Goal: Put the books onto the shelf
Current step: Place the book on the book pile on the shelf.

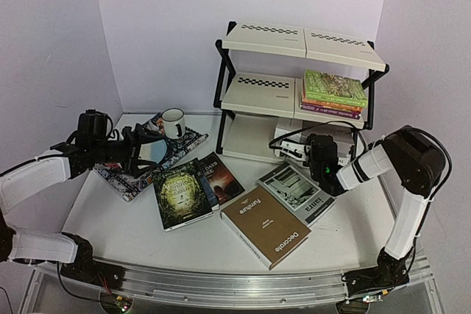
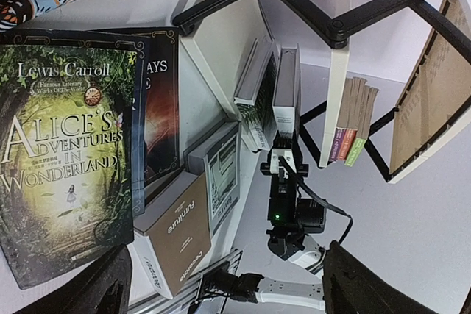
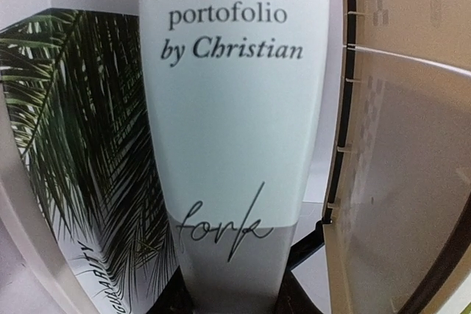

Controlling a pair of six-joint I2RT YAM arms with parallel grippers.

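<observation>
Black left gripper [image 1: 147, 154] gapes wide over placemat [image 1: 121, 178]; Alice book [image 1: 180, 193], Decorate book [image 1: 266, 227] and ianra book [image 1: 296, 193] flat on table [image 1: 118, 226]; right gripper [image 1: 300, 151] pinches white portfolio book [image 3: 235, 145] at shelf [image 1: 257, 97] bottom tier.

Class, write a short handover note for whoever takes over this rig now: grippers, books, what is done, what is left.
Left gripper: open, hovering over the left of the white table.
Right gripper: shut on the pale "photography portofolio" book at the bottom tier of the black-framed cream shelf, beside the white palm-leaf book.
Done: colourful paperback stack lies on the middle tier.
Left: release it, then shelve the green Alice book, dark novel, brown "Decorate" book and grey-white book lying on the table.
</observation>
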